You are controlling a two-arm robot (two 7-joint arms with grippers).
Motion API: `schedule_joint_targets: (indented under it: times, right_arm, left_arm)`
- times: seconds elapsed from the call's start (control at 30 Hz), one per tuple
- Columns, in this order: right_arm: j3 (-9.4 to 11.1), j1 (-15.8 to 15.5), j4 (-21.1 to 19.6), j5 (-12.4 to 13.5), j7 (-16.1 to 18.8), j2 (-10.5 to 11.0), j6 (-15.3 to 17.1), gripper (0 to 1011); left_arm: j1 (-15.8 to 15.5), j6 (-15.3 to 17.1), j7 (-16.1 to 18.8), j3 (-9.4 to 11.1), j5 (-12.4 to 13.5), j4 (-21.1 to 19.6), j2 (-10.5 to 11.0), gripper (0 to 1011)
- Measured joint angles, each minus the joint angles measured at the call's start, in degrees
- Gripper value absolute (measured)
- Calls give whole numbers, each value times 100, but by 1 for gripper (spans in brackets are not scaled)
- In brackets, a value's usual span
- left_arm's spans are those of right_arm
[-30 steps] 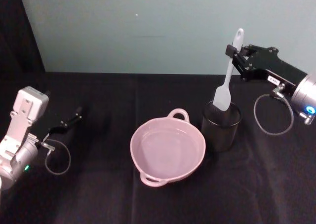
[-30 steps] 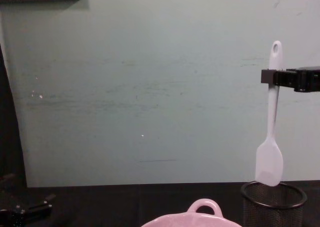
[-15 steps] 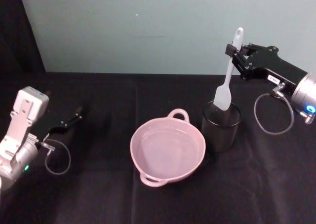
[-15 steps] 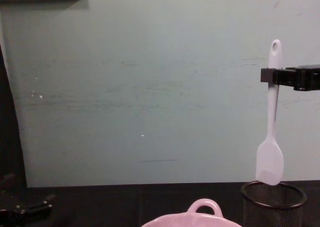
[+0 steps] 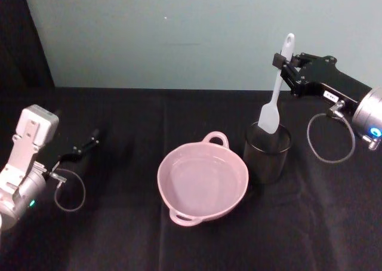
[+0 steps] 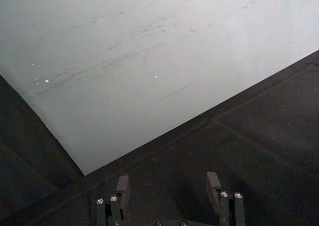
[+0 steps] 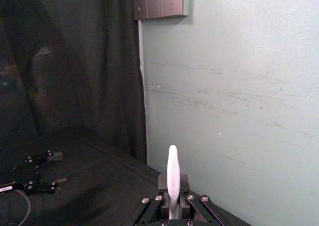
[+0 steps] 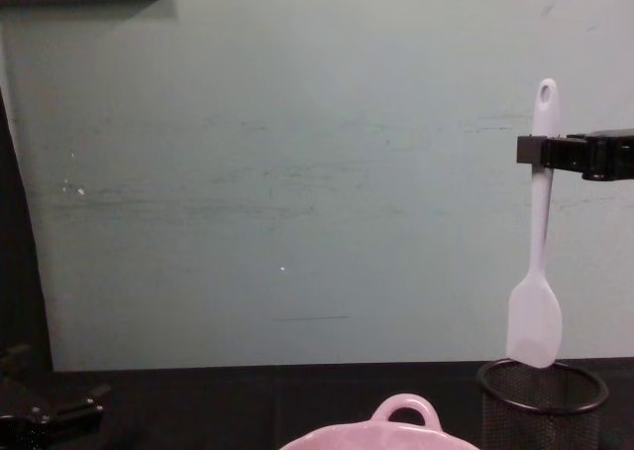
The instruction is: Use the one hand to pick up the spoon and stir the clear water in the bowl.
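While my right gripper (image 5: 282, 65) clamps the spoon (image 5: 268, 117) above the mesh cup (image 5: 267, 157), pink bowl (image 5: 160, 178) leftward, nothing has moved; left gripper (image 6: 168, 178) parked, fingers spread.

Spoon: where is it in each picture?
Head view: spoon upper right, in the right gripper, over the mesh cup.
Chest view: right edge, over that cup.
Right wrist view: bottom middle, in that gripper.
Left wrist view: parked left gripper facing pale green wall.
Shared landmark: that wall.
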Motion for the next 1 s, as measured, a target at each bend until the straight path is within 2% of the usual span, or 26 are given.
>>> schedule_joint_targets:
  times: [0.43, 0.6, 1.0]
  right_arm:
    - [1, 0, 1, 5, -1, -1, -7, 112]
    - [-18, -20, -72, -33, 4, -62, 20, 112]
    - [-386, 59, -181, -244, 127, -400, 59, 112]
  left_arm:
    - [0, 0, 0, 0, 0, 0, 0, 1005]
    - [0, 0, 0, 0, 0, 0, 0, 1005]
    - [0, 0, 0, 0, 0, 0, 0, 1005]
